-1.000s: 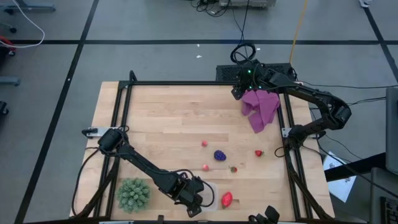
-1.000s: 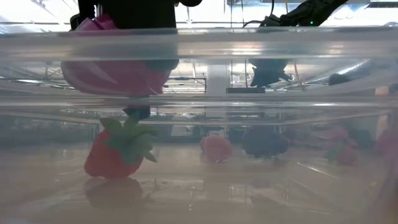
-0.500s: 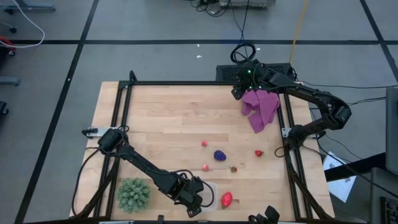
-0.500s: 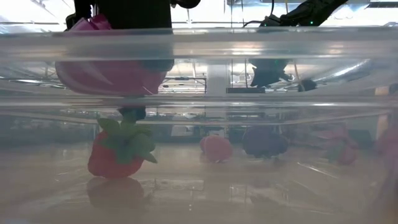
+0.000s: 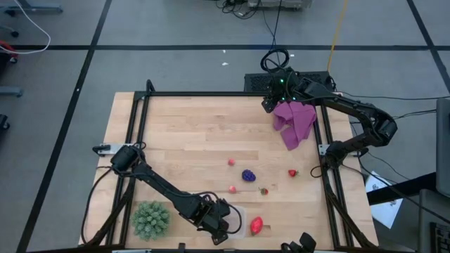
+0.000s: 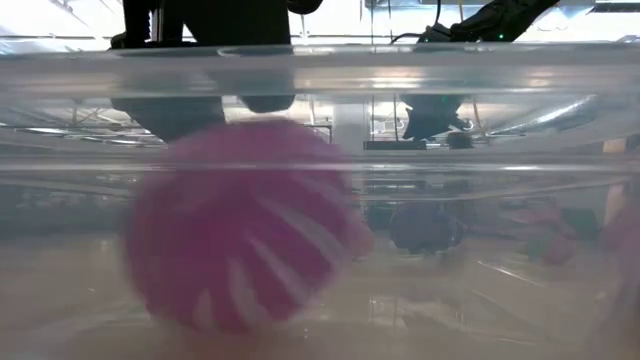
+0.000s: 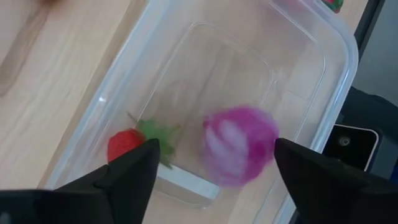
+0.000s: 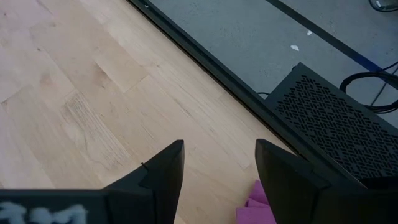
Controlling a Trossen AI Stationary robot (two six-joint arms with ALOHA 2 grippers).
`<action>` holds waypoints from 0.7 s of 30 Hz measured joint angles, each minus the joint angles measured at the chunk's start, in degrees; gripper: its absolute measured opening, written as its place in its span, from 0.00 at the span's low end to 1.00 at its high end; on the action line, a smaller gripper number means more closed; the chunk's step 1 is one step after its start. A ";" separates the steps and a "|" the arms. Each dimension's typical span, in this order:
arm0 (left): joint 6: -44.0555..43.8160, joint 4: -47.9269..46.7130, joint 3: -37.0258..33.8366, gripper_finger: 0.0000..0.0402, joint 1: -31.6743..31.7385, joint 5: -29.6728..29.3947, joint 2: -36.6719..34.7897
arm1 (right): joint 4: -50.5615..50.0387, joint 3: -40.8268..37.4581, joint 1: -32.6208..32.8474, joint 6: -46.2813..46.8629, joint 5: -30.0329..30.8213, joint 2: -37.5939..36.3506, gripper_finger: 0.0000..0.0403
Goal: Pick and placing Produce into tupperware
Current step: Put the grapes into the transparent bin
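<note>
The tupperware [image 5: 238,216] is a clear box at the table's near edge, seen from outside through its side in the low view. My left gripper [image 5: 223,223] hovers over it, open [image 7: 214,152]. Below its fingers, the magenta ball [image 7: 239,144] shows blurred inside the box [image 6: 240,230]. A red strawberry [image 7: 124,144] lies on the box floor next to it. On the table lie a larger strawberry [image 5: 256,225], the grape bunch [image 5: 248,175] and tiny pink-red pieces [image 5: 230,162]. My right gripper [image 5: 271,105] waits open at the far edge.
The spiky green ball [image 5: 150,219] sits left of the tupperware, near the table's near edge. The purple cloth [image 5: 295,121] lies by the right gripper at the far right. Black frame rails run along the table's edges. Bare wood shows across the table's middle and left.
The magenta ball, held high under the left gripper a second ago, has dropped out of it into the tupperware. It now shows blurred low in the box, in front of the strawberry. The left gripper has let go and stayed over the box.
</note>
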 joint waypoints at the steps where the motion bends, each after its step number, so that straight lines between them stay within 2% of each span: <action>1: 0.02 0.11 0.00 0.83 0.00 -0.02 0.00 | 0.00 0.00 0.00 0.00 0.00 0.00 0.47; 7: 0.37 0.52 0.00 0.86 0.02 -0.04 0.00 | 0.00 0.00 0.02 0.00 0.00 -0.02 0.47; 14: 0.30 2.37 0.00 0.83 0.25 0.00 -0.21 | 0.00 0.00 0.02 0.00 0.00 -0.01 0.47; 21: 2.82 5.92 0.09 0.78 0.22 0.83 -4.09 | 0.02 0.00 0.02 0.02 -0.02 -0.01 0.47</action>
